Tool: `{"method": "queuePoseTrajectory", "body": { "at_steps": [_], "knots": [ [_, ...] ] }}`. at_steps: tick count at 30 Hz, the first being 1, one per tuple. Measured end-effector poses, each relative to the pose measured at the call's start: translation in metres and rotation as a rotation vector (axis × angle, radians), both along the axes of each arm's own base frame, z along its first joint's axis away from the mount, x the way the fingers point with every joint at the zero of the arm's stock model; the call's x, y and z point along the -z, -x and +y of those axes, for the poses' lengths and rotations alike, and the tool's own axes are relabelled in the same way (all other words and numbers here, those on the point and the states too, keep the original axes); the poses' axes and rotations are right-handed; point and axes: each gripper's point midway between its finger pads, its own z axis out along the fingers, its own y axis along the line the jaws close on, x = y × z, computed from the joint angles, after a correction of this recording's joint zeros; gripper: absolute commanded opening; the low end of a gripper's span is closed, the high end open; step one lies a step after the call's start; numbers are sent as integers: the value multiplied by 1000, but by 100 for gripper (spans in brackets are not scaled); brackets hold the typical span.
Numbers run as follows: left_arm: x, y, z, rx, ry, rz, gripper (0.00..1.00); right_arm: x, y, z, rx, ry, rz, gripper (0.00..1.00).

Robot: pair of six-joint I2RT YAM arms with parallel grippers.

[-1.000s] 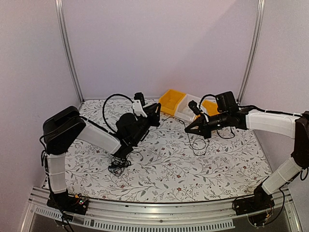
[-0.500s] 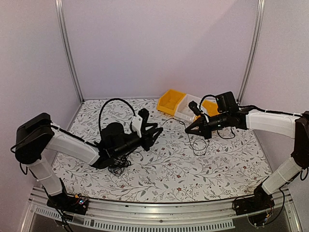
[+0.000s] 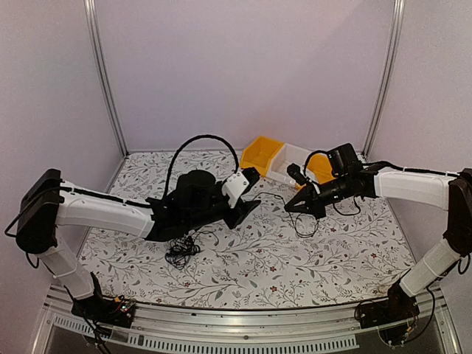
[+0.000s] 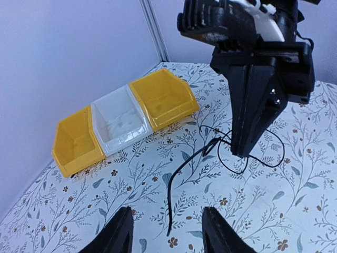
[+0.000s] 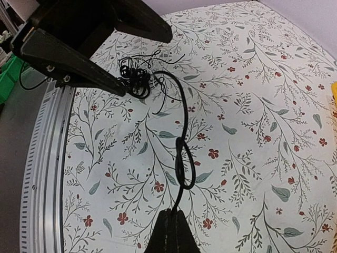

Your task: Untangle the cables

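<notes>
My right gripper (image 3: 289, 207) (image 5: 174, 215) is shut on a thin black cable (image 5: 181, 158) just below a small loop knot. From the grip, that cable (image 4: 181, 168) runs down onto the floral table, and its free end lies between my left gripper's open fingers (image 4: 122, 232). My left gripper (image 3: 252, 193) (image 4: 168, 232) hangs over the middle of the table, a short way left of the right one, holding nothing. A scribbly clump of cables (image 3: 181, 254) (image 5: 134, 74) lies under the left forearm, near the front.
Three bins stand in a row at the back: yellow (image 4: 163, 97), white (image 4: 118, 121), yellow (image 4: 76, 139). Purple walls close in the table (image 3: 332, 258) at the back and sides. A metal rail (image 3: 221, 332) runs along the near edge.
The left arm has stretched right and to the front, toward the right gripper, and its jaws have opened. The right gripper keeps its grip on the cable and has barely moved.
</notes>
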Motion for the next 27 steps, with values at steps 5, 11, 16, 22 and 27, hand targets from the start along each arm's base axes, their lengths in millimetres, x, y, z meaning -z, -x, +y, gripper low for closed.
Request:
{"method": "queuePoseTrajectory", "body": {
  "at_steps": [5, 11, 16, 22, 27],
  "knots": [
    [13, 2, 4, 7, -50, 18, 33, 3, 5, 0, -26, 11, -5, 0],
    [17, 2, 6, 13, -56, 30, 20, 12, 12, 5, -57, 29, 10, 0],
    [23, 1, 9, 20, -61, 44, 19, 13, 15, 8, -73, 33, 8, 0],
    [23, 2, 8, 34, -53, 53, 18, 11, 14, 9, -75, 31, 1, 0],
    [21, 3, 6, 49, -42, 55, 17, 12, 14, 9, -77, 34, 5, 0]
  ]
}}
